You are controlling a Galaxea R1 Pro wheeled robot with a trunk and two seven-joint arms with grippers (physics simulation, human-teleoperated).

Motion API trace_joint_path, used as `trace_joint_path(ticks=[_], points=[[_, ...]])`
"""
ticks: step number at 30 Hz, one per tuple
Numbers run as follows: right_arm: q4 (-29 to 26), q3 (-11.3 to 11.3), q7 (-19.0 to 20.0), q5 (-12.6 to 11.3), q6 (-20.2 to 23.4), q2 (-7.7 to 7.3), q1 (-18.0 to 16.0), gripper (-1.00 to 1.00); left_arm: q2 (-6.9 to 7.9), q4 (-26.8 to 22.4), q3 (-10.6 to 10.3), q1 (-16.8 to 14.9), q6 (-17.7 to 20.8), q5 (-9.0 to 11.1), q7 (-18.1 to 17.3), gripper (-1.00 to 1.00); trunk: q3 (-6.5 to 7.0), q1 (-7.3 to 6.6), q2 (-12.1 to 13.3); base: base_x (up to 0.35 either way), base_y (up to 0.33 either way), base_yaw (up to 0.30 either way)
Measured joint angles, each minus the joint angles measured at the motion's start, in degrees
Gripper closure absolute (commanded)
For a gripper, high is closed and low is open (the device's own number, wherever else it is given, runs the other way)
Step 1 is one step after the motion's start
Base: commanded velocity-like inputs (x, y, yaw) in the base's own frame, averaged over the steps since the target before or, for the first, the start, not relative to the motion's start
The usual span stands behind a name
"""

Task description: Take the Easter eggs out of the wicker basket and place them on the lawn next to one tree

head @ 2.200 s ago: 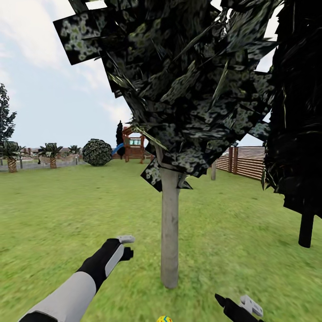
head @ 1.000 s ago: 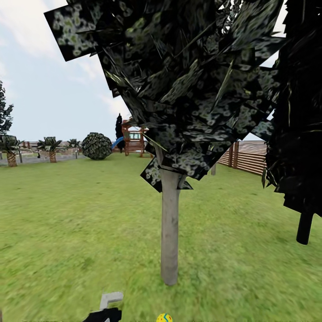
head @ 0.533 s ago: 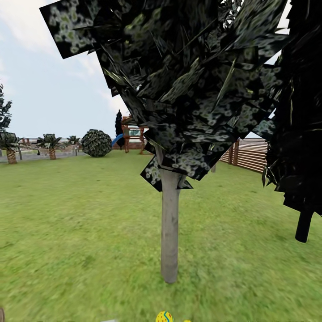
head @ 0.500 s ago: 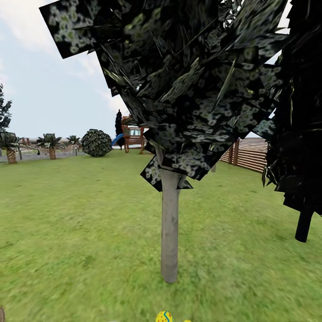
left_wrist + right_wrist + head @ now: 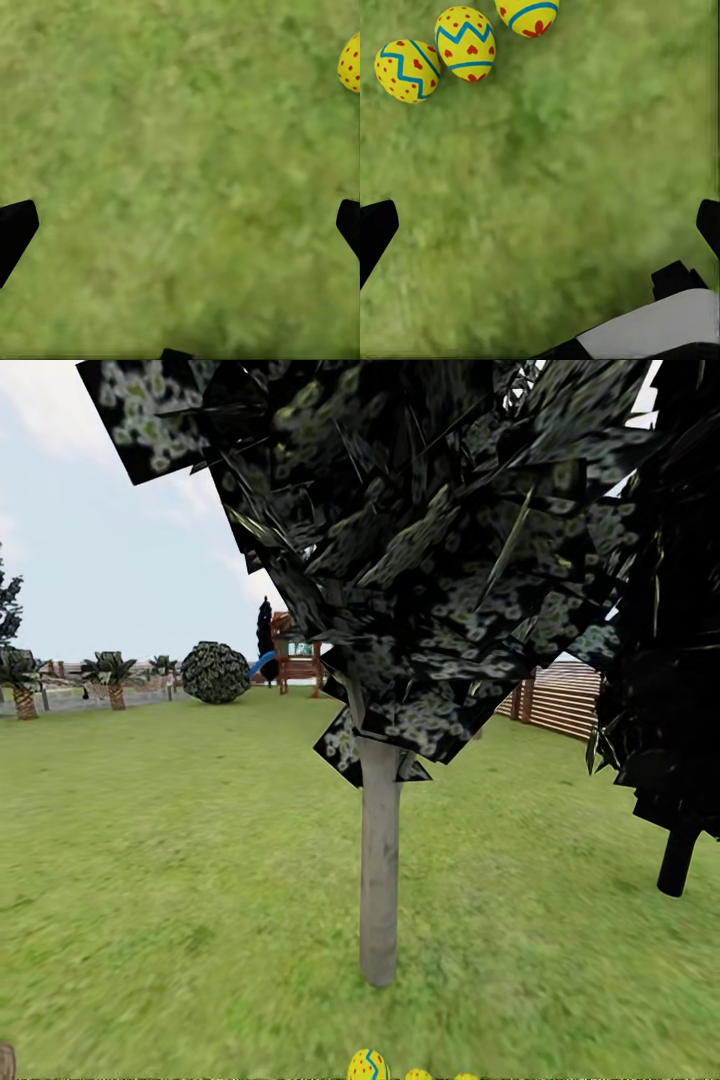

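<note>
Three yellow Easter eggs with red dots and blue zigzags lie close together on the lawn [image 5: 200, 860] at the foot of the grey-trunked tree [image 5: 380, 870]. In the head view their tops peek over the bottom edge: one egg [image 5: 368, 1065], a second [image 5: 418, 1074], a third [image 5: 465, 1076]. The right wrist view shows all three side by side [image 5: 406, 70] [image 5: 465, 43] [image 5: 528, 13], beyond my open right gripper [image 5: 540, 225], which holds nothing. My left gripper [image 5: 180, 229] is open over bare grass, with one egg [image 5: 350, 64] off to the side. The wicker basket is out of view.
A dark tree with a thin black trunk [image 5: 677, 860] stands to the right, with a slatted wooden fence [image 5: 560, 705] behind it. Far back are a round bush [image 5: 215, 672], a playset [image 5: 295, 660] and palms [image 5: 115, 680]. A tiny brown sliver [image 5: 5, 1060] at the corner is unidentifiable.
Both arms have dropped out of the head view. The camera has shifted slightly, so two more egg tops now show at the bottom edge beside the first.
</note>
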Motion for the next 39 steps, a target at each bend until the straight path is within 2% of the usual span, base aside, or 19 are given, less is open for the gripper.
trace_joint_path(ticks=[6,14,26,36,39], points=[[3.8,0.3,0.0,-0.1,-0.8,-0.04,0.0,-1.0,1.59,0.2,0.0,1.7,-1.0,0.0,-1.6,-1.0,0.51,-1.32,2.4,0.0,0.0,0.0],[5.5,0.5,0.0,-0.1,-0.9,0.02,0.6,-1.0,3.16,0.4,0.0,4.1,-2.9,0.1,-2.6,-1.0,1.19,-3.08,5.6,0.0,0.0,0.0],[5.7,0.5,0.0,-0.1,-0.9,0.02,2.1,-1.0,3.86,0.4,0.0,8.1,-3.7,0.1,-2.8,-1.0,2.2,-5.71,10.4,0.0,0.0,0.0],[5.7,0.5,0.0,0.0,-0.9,-0.02,2.3,-1.0,4.54,0.4,-0.1,9.1,-3.8,0.1,-2.8,-1.0,3.05,-7.91,14.4,0.0,0.0,0.0],[5.7,0.5,0.0,0.9,-0.9,-0.03,2.3,-1.0,4.57,0.4,-0.1,9.2,-3.8,0.1,-2.8,-1.0,3.31,-8.57,15.7,0.0,0.0,0.0]])
